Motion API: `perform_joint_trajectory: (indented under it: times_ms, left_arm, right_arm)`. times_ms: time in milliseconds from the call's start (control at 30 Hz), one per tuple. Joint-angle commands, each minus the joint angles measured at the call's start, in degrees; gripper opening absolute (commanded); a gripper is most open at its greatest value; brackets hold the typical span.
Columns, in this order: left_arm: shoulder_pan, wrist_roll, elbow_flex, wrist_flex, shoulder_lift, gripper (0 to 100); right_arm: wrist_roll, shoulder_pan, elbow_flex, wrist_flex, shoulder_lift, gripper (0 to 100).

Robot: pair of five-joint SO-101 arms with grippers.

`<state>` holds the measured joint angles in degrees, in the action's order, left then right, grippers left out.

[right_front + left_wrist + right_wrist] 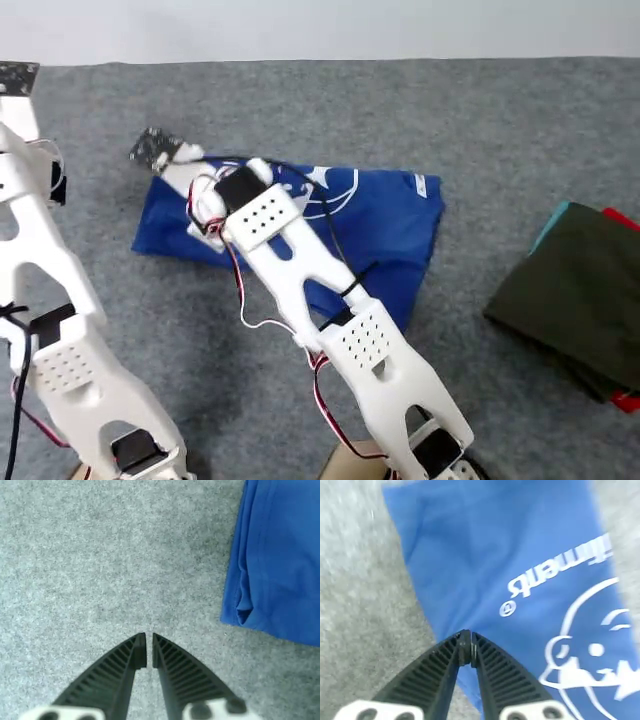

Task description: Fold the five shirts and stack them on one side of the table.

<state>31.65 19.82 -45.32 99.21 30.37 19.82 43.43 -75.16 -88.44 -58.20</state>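
Observation:
A blue shirt (380,230) with a white print lies partly folded on the grey table, left of centre. My right arm (300,260) stretches over it from the near edge. My right gripper (466,650) is shut with nothing in it above the blue shirt (495,555) at its edge, where the cloth meets the grey surface. My left gripper (149,652) is shut with nothing in it and hangs over bare grey surface beside a folded corner of the blue shirt (280,560). My left arm (40,250) stands along the table's left edge.
At the right edge lies a stack of folded shirts, a dark olive one (575,290) on top, with red (622,218) and teal (549,226) edges showing under it. Grey felt table (330,110) spreads behind and between the shirts.

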Motion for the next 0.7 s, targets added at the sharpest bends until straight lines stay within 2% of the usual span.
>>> perform_joint_trajectory:
  times_ms: [0,100,267,500,667]
  left_arm:
    - [-1.2,0.3,-0.7,1.2,-4.0,3]
    - [-2.5,0.2,-0.5,1.3,-4.5,3]
    - [-6.7,0.0,-0.1,1.3,-8.2,3]
    - [-14.3,-4.4,1.0,1.3,-12.7,6]
    - [-23.9,-6.2,7.0,1.3,-17.1,6]
  right_arm:
    - [-0.1,-2.3,-10.7,-6.8,2.5,1.1]
    - [-0.1,-5.4,-17.9,-14.5,2.4,1.0]
    - [-0.2,-12.7,-18.8,-14.6,6.5,0.9]
    - [-4.1,-22.2,-2.9,-14.7,23.9,0.9]
    - [-4.3,-31.6,14.9,-14.6,41.2,0.9]
